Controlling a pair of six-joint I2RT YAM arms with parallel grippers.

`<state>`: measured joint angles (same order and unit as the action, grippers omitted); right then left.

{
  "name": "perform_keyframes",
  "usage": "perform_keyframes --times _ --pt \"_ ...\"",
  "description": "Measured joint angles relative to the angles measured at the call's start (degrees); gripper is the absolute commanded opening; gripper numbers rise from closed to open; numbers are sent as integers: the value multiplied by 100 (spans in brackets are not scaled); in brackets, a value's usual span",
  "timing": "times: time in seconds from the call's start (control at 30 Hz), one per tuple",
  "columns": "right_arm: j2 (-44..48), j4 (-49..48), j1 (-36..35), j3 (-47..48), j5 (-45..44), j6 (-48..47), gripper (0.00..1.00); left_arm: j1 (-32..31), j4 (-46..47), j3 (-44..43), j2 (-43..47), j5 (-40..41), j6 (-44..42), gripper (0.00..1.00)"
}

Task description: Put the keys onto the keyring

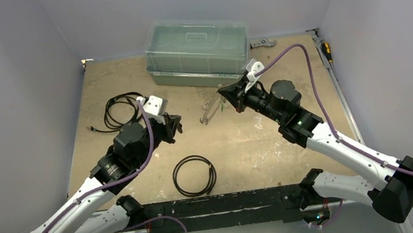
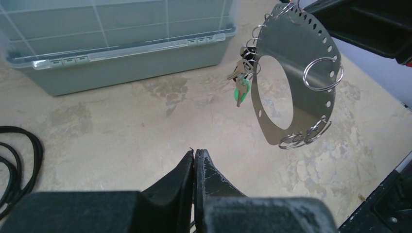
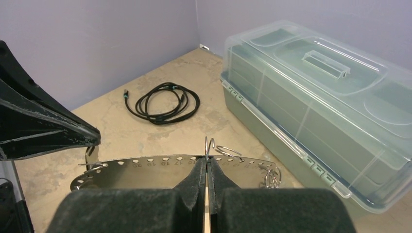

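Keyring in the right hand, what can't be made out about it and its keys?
Left wrist view: keys on the keyring bunch together, so their count is unclear.
Top view: keyring is tiny and nearly edge-on; keys are indistinguishable.
Right wrist view: right hand covers the keyring's near edge; no keys are visible past it.

Pale lilac walls [image 1: 5, 90] around mottled tan tabletop [image 1: 245, 147]
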<state>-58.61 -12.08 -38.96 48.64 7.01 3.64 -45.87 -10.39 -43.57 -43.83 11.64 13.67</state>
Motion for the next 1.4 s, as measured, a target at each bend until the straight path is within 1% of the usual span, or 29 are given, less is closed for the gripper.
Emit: perform_keyframes --times 0.27,0.6,0.73,1.1,1.4 --pt "13 -46 0 -15 0 0 0 7 -39 22 20 57 -326 0" --pt "13 -63 0 -37 31 -4 0 9 4 439 839 533 -927 0" --pt "13 -79 -4 -37 70 -4 0 9 55 485 1034 529 -1049 0" --pt "13 -87 -35 -42 181 -24 0 9 46 485 1036 420 -1202 0" --pt "13 -232 -68 -133 586 -61 0 9 81 514 1333 280 -1309 0"
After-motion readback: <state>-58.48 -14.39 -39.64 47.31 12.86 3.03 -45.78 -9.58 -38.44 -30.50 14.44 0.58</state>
